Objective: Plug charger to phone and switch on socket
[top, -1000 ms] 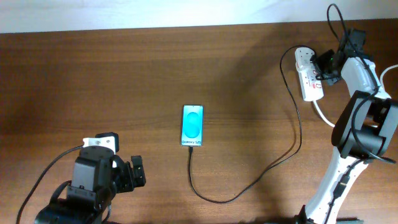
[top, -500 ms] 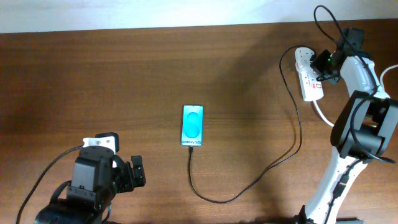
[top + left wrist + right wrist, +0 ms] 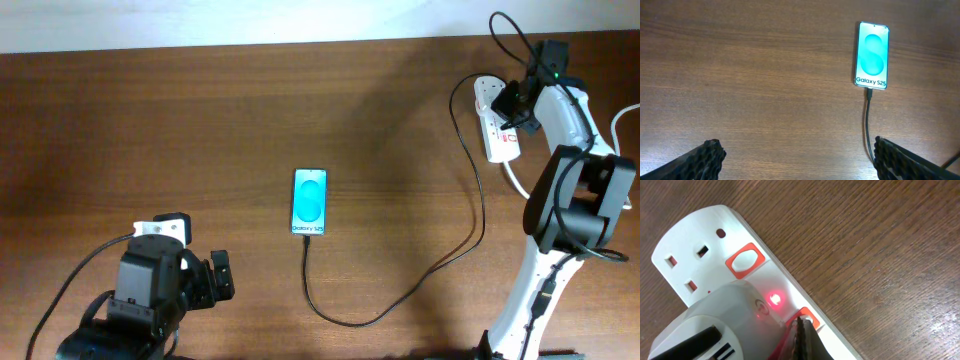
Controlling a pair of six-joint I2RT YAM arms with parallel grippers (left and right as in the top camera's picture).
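The phone (image 3: pixel 309 201) lies flat mid-table, its blue screen lit (image 3: pixel 872 55). The black charger (image 3: pixel 455 250) runs from its near end (image 3: pixel 867 120), loops right and goes up to the white socket (image 3: pixel 486 95) at the far right. In the right wrist view the charger's white plug (image 3: pixel 725 322) sits in the socket (image 3: pixel 690 240) and a red light (image 3: pixel 774 299) glows beside it. My right gripper (image 3: pixel 801 324) is shut, its tips on a red-framed rocker switch (image 3: pixel 810 314). My left gripper (image 3: pixel 796 146) is open over bare wood, near the front left (image 3: pixel 218 278).
A second red-framed switch (image 3: pixel 745 260) and a free outlet (image 3: pixel 700 252) lie further along the socket. Its thick white cord (image 3: pixel 518 182) runs under the right arm toward the right edge of the view. The table's far edge meets a pale wall.
The right wrist has shifted a little left and toward the far edge above the socket. The left arm, phone and cable have not moved.
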